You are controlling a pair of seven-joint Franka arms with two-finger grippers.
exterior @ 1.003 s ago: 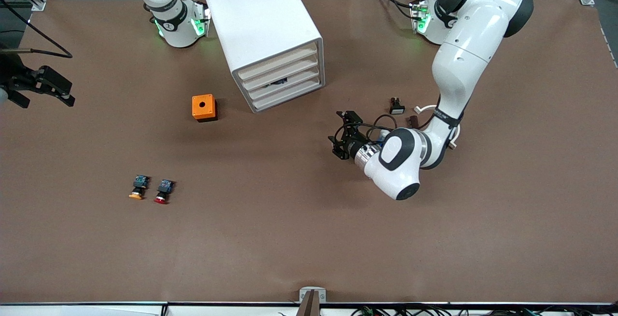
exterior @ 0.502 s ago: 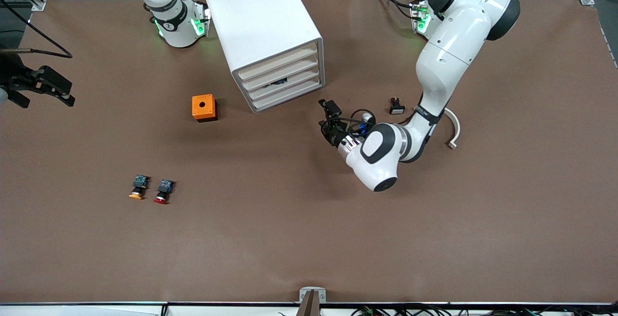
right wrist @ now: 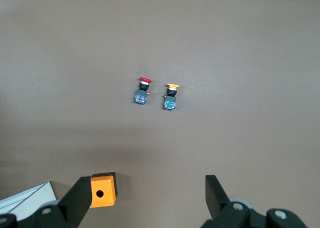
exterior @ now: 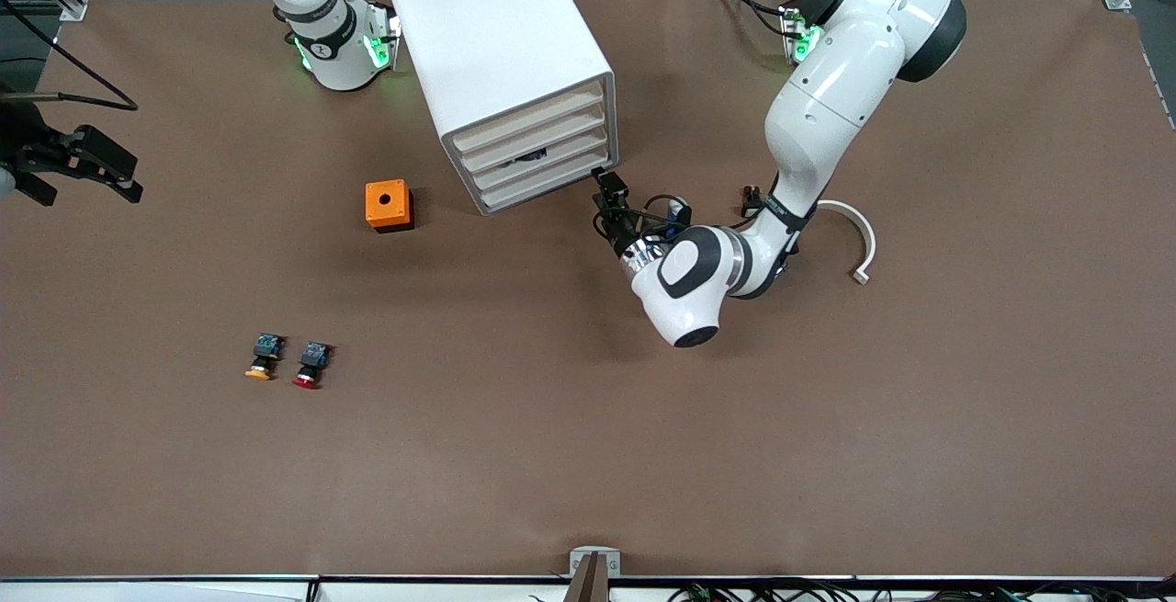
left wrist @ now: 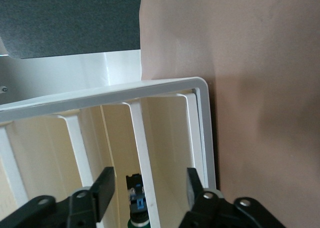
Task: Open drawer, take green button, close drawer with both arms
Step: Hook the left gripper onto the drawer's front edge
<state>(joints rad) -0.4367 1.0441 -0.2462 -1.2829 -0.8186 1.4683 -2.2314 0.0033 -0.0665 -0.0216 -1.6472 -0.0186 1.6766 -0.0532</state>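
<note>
Presently: left gripper [exterior: 608, 198] unclenched, empty, before the cabinet [exterior: 501, 69]; right gripper [right wrist: 145, 198] released, waiting. Risk: fingers miss the drawer [exterior: 542, 158], shoving the cabinet.

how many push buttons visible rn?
3: yellow-capped button and red-capped button side by side toward the right arm's end; green button inside the drawer. Others may be hidden.

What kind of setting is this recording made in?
Likely a robotics lab bench: two glossy white robot arms mounted at a brown paper-covered table, a white four-drawer cabinet, and loose industrial push buttons.
</note>
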